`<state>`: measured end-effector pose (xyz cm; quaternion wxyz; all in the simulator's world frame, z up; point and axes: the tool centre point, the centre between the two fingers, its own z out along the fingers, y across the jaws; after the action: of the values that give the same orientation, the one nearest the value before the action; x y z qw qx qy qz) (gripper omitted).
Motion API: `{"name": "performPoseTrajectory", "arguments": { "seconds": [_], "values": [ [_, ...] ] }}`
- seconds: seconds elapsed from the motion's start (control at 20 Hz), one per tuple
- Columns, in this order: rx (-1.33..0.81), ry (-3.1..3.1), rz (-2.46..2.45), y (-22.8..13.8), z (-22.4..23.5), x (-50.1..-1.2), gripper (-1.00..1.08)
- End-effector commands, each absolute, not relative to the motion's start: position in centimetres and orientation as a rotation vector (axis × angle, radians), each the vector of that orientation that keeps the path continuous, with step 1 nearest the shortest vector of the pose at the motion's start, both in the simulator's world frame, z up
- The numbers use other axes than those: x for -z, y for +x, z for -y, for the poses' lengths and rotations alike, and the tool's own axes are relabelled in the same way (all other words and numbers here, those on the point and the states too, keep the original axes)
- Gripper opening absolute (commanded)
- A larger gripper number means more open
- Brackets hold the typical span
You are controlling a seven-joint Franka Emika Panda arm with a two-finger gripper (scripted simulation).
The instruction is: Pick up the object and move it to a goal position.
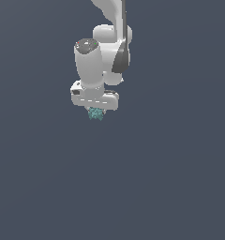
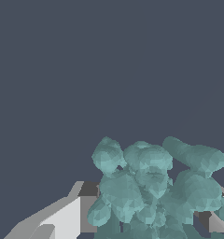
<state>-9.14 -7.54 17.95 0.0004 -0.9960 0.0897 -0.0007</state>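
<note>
- The white robot gripper (image 1: 96, 111) points downward, and the small teal-green, lumpy, speckled object (image 1: 95, 114) sits directly beneath its body, in the exterior view.
- In the wrist view the object (image 2: 153, 186) fills the space between the grey fingers (image 2: 62, 217), which appear clenched on it.
- Judged from this, the pick looks done; carrying to the goal is left.
- No goal marker is visible in either view.
- Only a flat dark grey-blue background surrounds the arm; nothing visible stands in the way.
</note>
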Motion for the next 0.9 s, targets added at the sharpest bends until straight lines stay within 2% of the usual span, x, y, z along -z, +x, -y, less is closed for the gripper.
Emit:
{"name": "performPoseTrajectory", "arguments": {
  "seconds": [0.0, 0.85],
  "values": [
    [0.002, -3.128, -0.282, -9.8, 8.0, -20.7, -1.0],
    [0.001, -3.128, -0.283, -13.2, 11.4, -38.2, -1.0]
  ]
}}
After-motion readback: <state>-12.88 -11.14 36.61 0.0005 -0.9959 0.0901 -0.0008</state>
